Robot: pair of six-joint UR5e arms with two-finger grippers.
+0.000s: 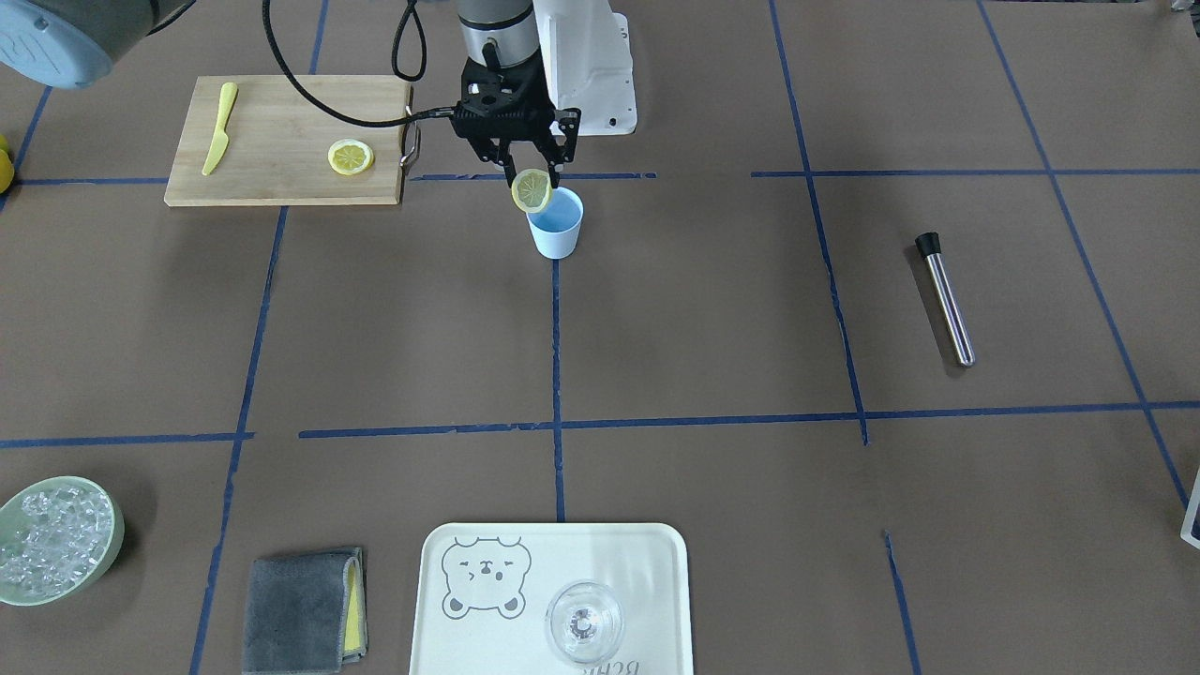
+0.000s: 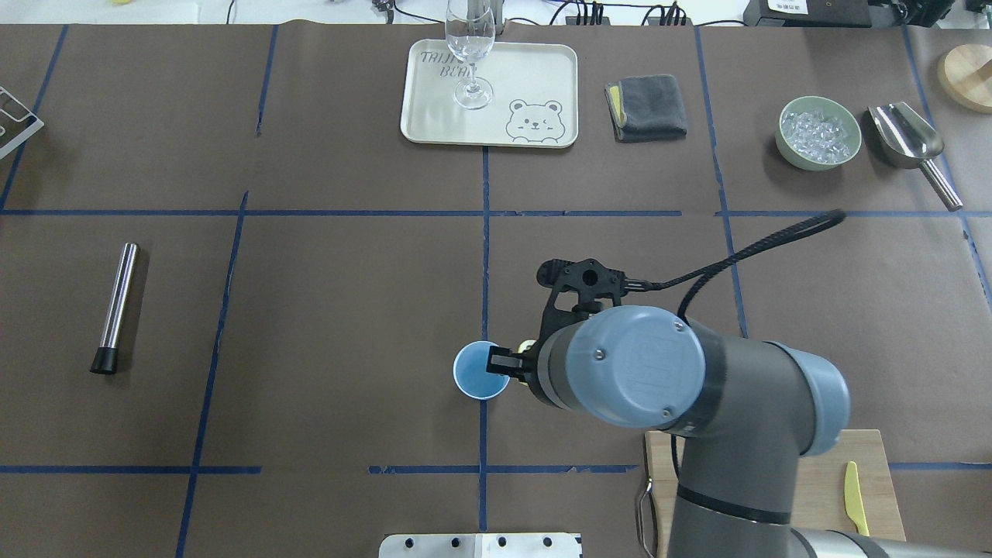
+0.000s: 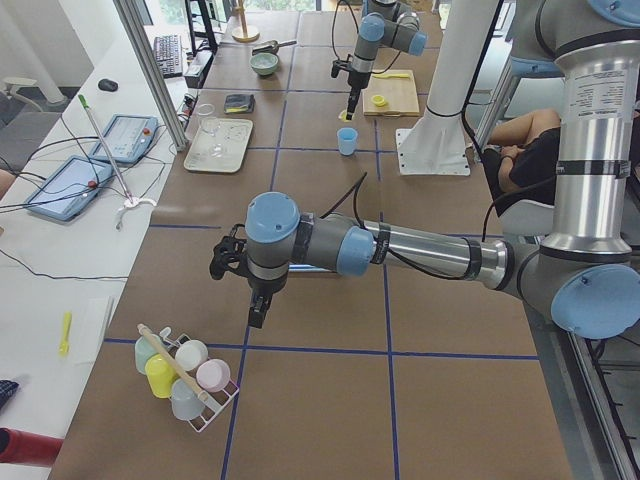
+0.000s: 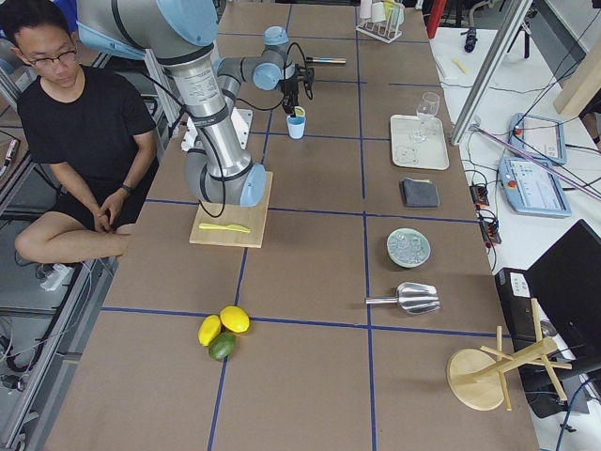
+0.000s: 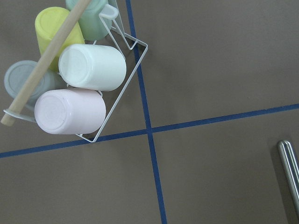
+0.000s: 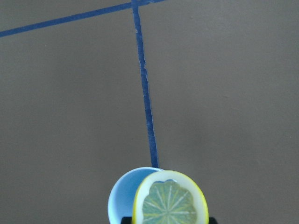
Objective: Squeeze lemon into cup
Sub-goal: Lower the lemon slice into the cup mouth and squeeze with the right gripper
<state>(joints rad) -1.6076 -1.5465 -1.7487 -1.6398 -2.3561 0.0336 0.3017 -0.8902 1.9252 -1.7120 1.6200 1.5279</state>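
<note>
Right claw (image 1: 532,178) – black, two-fingered, pointing straight down – is pinched on the lemon (image 1: 532,191), fingers closed against opposite sides of the rind. The slice is a thin disc with a yellow rim and pale flesh in radiating segments. It is held on edge, nearly upright, with its flat face towards the operators' side. In the right wrist view the same face shows, with black fingertips flanking it. It hangs just above the mouth of the cup (image 1: 555,225), over the part of the rim on the robot's right; I cannot tell whether it touches the rim. The cup is a plain matte light-blue tumbler without a handle, tapering to its base. It stands upright, mouth up, on the brown paper-covered worktop (image 1: 703,328), directly on a blue tape line. A pale wooden cutting board (image 1: 281,141) lies to the robot's right, well apart from the cup, with a second lemon slice (image 1: 351,157) lying flat on it and a yellow plastic knife (image 1: 220,127). A polished steel rod with a black cap (image 1: 947,300) lies flat on the robot's left side. The left claw (image 3: 226,262) hovers far down the worktop near a white wire rack (image 5: 140,70) of upturned pastel cups – whether it is spread or closed I cannot tell.
</note>
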